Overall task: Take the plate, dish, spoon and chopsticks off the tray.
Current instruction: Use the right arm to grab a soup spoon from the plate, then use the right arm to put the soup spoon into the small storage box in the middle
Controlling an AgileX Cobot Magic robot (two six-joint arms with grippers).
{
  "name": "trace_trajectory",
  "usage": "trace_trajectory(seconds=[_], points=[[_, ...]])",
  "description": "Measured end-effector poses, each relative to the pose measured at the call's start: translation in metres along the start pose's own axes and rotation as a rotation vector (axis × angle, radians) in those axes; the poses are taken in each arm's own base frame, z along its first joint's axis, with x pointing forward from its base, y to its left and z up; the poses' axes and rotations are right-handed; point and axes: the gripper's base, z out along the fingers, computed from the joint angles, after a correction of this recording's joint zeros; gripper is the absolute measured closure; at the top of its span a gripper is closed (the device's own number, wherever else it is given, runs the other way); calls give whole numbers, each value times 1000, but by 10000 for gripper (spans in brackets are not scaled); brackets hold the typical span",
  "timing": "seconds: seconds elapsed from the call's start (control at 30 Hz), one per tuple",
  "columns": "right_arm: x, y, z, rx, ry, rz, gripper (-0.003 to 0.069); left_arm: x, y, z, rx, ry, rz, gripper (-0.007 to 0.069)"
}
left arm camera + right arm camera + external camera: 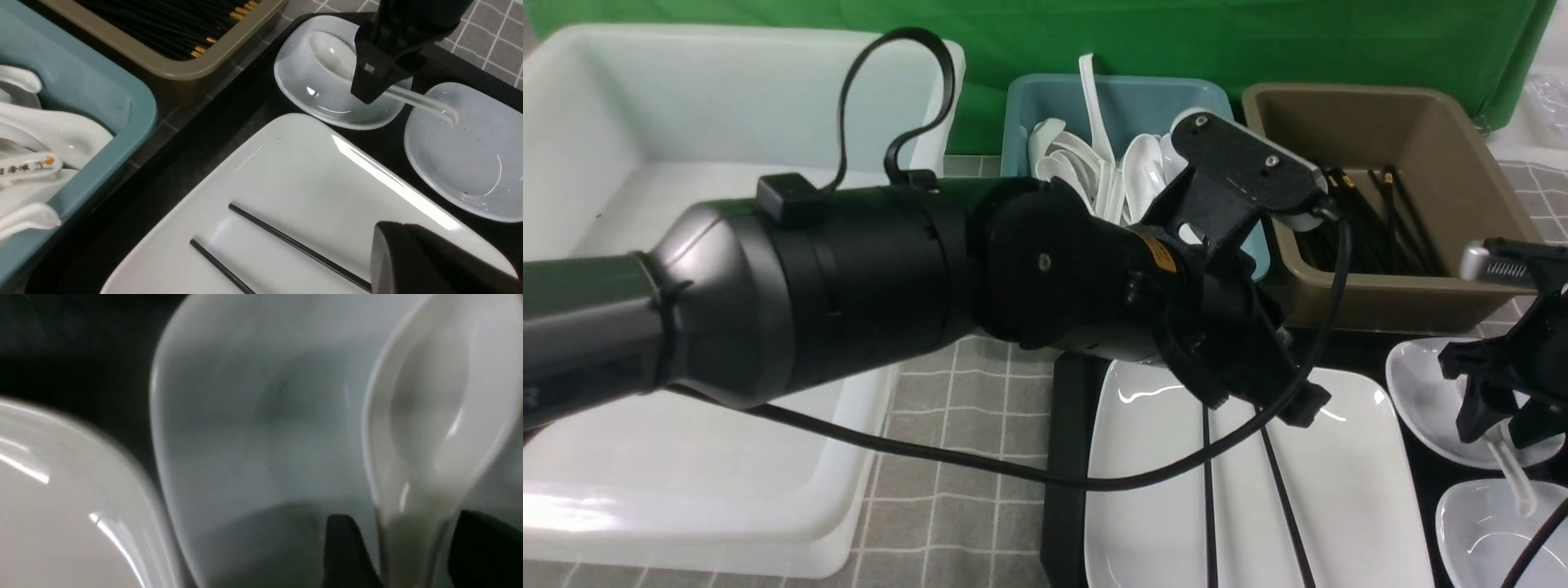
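Observation:
The large white plate (1347, 490) (306, 171) lies on the black tray (1066, 457) (192, 147) with two black chopsticks (1207, 490) (286, 239) flat on it, apart. My left gripper (1262, 400) (404, 245) hovers over the plate beside them, its fingers showing as one dark mass pressed together, holding nothing. The white spoon (331, 53) (429, 408) rests in a small dish (1421, 392) (327, 102), its handle reaching over a second dish (1478, 531) (461, 155). My right gripper (1499, 429) (408, 555) stands open astride that handle, with a gap on each side.
A big white tub (686, 245) stands at the left. Behind the tray are a teal bin (1029, 106) of white spoons and a brown tub (1462, 163) of chopsticks. Grey checked cloth (964, 457) covers the table. My left arm spans the front view.

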Motion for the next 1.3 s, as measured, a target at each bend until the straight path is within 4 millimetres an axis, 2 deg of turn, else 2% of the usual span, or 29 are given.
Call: trace_trajectory(seconds=[0.03,0.07,0.13,0.23,0.33,0.4,0.47,0.5,0.53,0.57,0.6,0.63,0.7,0.73,0.77,0.8,0.9,0.97,1.1,1.13,1.17,1.2,1.23,1.3], points=[[0,0,1,0,3,0,297,0,0,0,0,0,0,622],[0,0,3,-2,9,3,365,0,0,0,0,0,0,622],[-1,0,2,-2,9,3,449,0,0,0,-1,-1,0,622],[-1,2,-8,-16,2,10,442,0,0,0,-1,-1,-12,622],[1,6,-30,-47,-22,12,442,-1,3,-1,-6,-5,-34,622],[5,12,-53,-88,-69,3,442,-3,11,-7,-23,-15,-81,622],[7,24,-79,-154,-164,-25,442,-8,28,-20,-62,-47,-142,622],[6,36,-98,-200,-242,-62,442,-10,45,-31,-101,-73,-179,622],[5,38,-98,-208,-246,-67,442,-11,49,-35,-113,-82,-190,622],[3,52,-112,-255,-305,-115,442,-13,62,-45,-145,-106,-213,622],[1,60,-119,-279,-326,-136,442,-14,69,-51,-165,-120,-226,622],[-7,81,-133,-324,-388,-195,442,-16,85,-66,-209,-151,-255,622],[-22,117,-143,-372,-449,-278,442,-16,107,-85,-262,-173,-316,622],[-30,132,-145,-392,-469,-302,442,-13,114,-91,-276,-167,-337,622],[-35,136,-145,-396,-477,-308,442,-12,117,-92,-279,-159,-345,622],[-46,155,-145,-418,-493,-328,442,-7,122,-96,-278,-127,-371,622],[-75,192,-133,-461,-510,-345,442,2,123,-97,-244,-33,-394,622],[-90,208,-117,-473,-493,-352,421,7,120,-97,-215,21,-400,622],[-100,220,-105,-450,-410,-370,253,12,115,-97,-180,84,-406,622],[-101,220,-105,-440,-409,-374,243,12,115,-97,-178,88,-407,622],[-98,216,-108,-379,-352,-384,151,13,114,-98,-172,101,-405,622],[-95,212,-114,-339,-327,-390,123,13,113,-99,-172,103,-401,622],[-94,210,-116,-321,-318,-394,116,12,113,-99,-172,102,-401,622],[-86,201,-136,-249,-318,-408,104,10,112,-103,-180,86,-393,622]])
